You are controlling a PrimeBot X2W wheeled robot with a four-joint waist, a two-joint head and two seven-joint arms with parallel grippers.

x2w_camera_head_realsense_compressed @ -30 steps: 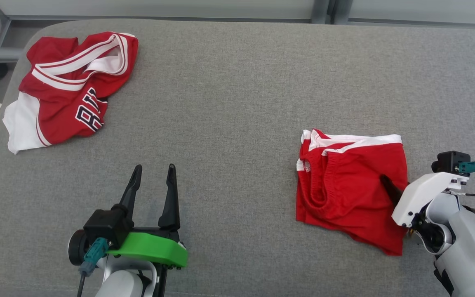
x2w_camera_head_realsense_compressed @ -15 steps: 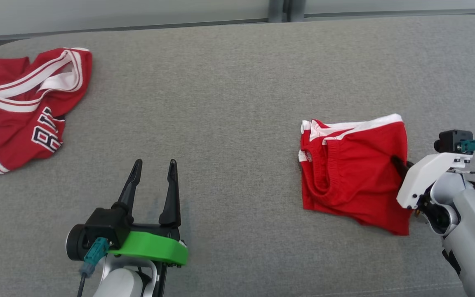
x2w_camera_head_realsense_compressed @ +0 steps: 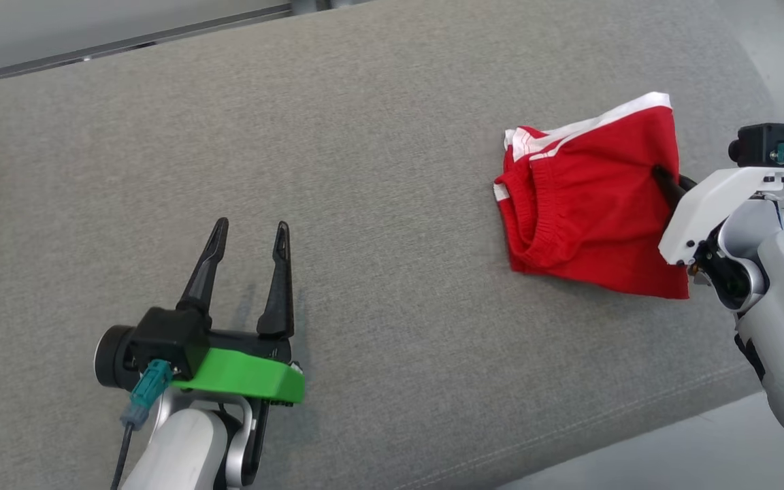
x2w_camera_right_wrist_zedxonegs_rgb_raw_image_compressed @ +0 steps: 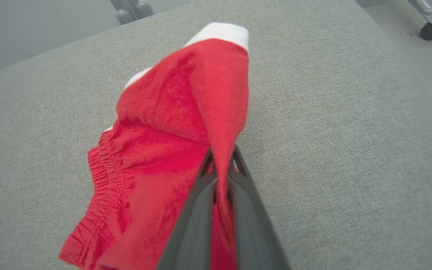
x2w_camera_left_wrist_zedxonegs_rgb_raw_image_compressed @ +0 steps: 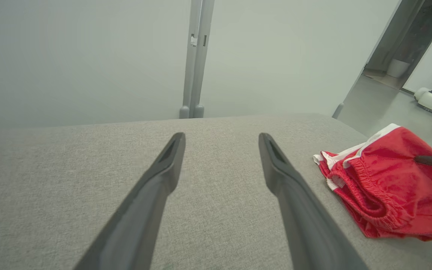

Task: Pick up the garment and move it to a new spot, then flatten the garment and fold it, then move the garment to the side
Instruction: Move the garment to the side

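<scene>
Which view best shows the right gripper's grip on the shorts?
Right wrist view: close up, the right gripper is shut on a fold of the shorts. Head view shows one finger at their right edge; left wrist view, a fingertip on them.

We see our left tool (x2w_camera_head_realsense_compressed: pixel 250 224) spread wide over the near left of the grey desk (x2w_camera_head_realsense_compressed: pixel 392 136), while at the right our right tool (x2w_camera_head_realsense_compressed: pixel 665 180) pinches the right edge of the folded red shorts (x2w_camera_head_realsense_compressed: pixel 589 204), white-trimmed along their far side.
</scene>
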